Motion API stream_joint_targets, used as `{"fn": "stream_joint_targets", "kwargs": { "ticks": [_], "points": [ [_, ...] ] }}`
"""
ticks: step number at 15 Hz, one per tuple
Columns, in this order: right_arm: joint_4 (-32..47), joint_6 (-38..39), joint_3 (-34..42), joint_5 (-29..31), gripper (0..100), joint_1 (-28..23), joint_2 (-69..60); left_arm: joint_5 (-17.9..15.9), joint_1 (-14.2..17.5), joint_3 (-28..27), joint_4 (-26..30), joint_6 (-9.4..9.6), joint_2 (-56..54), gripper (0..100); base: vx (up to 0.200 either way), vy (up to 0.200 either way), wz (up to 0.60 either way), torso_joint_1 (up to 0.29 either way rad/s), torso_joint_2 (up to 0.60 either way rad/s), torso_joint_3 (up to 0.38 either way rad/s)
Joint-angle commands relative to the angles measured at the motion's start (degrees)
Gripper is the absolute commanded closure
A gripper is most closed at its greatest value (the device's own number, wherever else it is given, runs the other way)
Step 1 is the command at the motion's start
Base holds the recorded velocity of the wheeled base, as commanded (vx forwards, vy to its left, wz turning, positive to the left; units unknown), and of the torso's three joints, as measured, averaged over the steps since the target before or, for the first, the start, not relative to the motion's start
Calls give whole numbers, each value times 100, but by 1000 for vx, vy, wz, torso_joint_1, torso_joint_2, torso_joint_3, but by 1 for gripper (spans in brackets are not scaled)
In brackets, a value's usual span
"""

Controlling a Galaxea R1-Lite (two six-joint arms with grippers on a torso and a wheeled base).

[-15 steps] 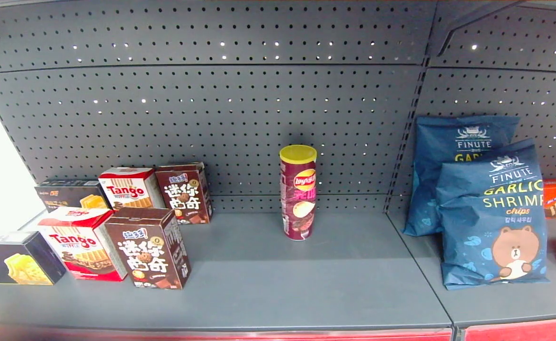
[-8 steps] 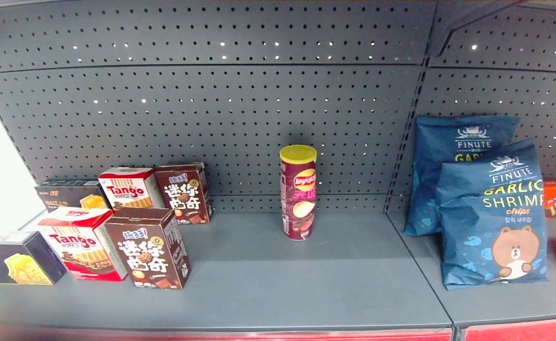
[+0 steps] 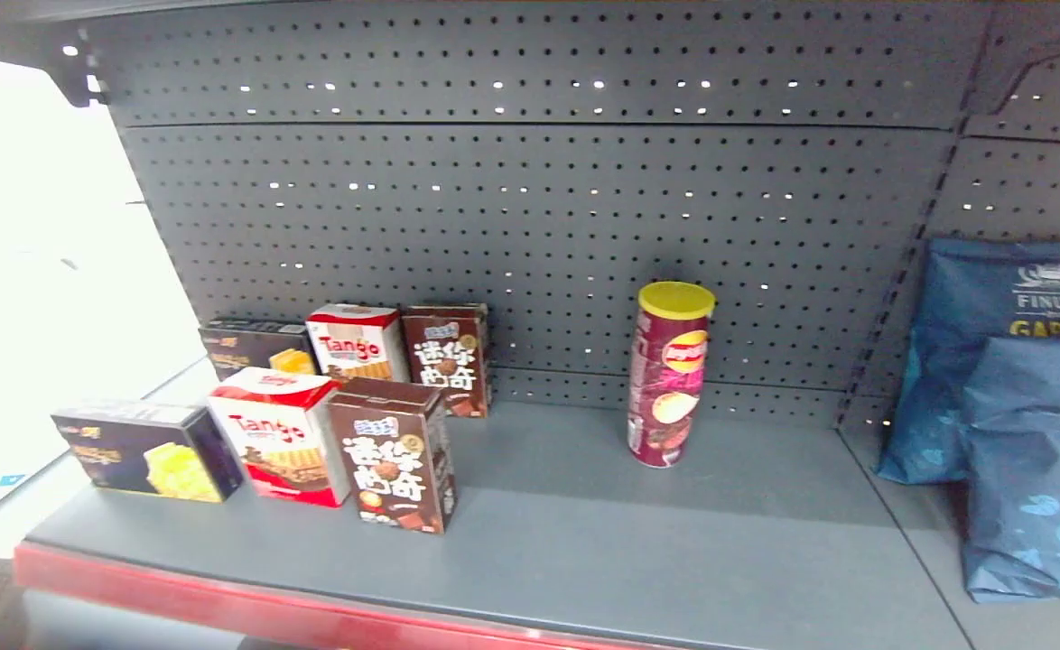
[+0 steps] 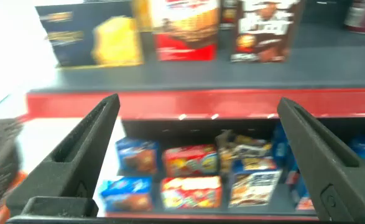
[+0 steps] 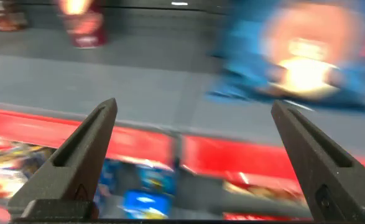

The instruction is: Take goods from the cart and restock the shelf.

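Observation:
A grey shelf (image 3: 584, 551) with a red front lip carries a maroon chip can (image 3: 668, 375) with a yellow lid, standing upright near the pegboard back. Snack boxes (image 3: 391, 463) stand in two rows at the shelf's left end. Blue chip bags (image 3: 1027, 424) lean at the right. My left gripper (image 4: 198, 155) is open and holds nothing, in front of the red lip (image 4: 201, 102) below the boxes (image 4: 185, 31). My right gripper (image 5: 194, 155) is open too, with nothing in it, before the red lip (image 5: 64, 127), with the can (image 5: 83, 25) and a blue bag (image 5: 294, 56) beyond.
A lower shelf with several packaged snacks (image 4: 191, 174) shows under the red lip. Bare grey shelf floor lies between the boxes and the can and in front of the can. A perforated back panel (image 3: 530, 199) closes the shelf behind.
The whole head view has shifted: the camera turned left, so the shelf's left end and bright floor beyond came in. The goods themselves have not moved.

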State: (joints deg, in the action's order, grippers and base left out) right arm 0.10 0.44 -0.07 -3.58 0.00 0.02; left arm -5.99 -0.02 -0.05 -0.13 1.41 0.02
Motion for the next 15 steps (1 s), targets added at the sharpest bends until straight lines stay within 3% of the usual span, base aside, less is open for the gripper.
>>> {"fn": "stream_joint_targets", "kwargs": {
  "ticks": [1, 15],
  "points": [
    [-1, 0, -1, -2, 0, 0, -2, 1, 2, 5, 5, -1, -2, 0, 0, 0, 600, 2, -2, 2],
    [-1, 0, -1, -2, 0, 0, -2, 10, 2, 5, 5, -1, -2, 0, 0, 0, 600, 3, 2, 3]
  ]
}}
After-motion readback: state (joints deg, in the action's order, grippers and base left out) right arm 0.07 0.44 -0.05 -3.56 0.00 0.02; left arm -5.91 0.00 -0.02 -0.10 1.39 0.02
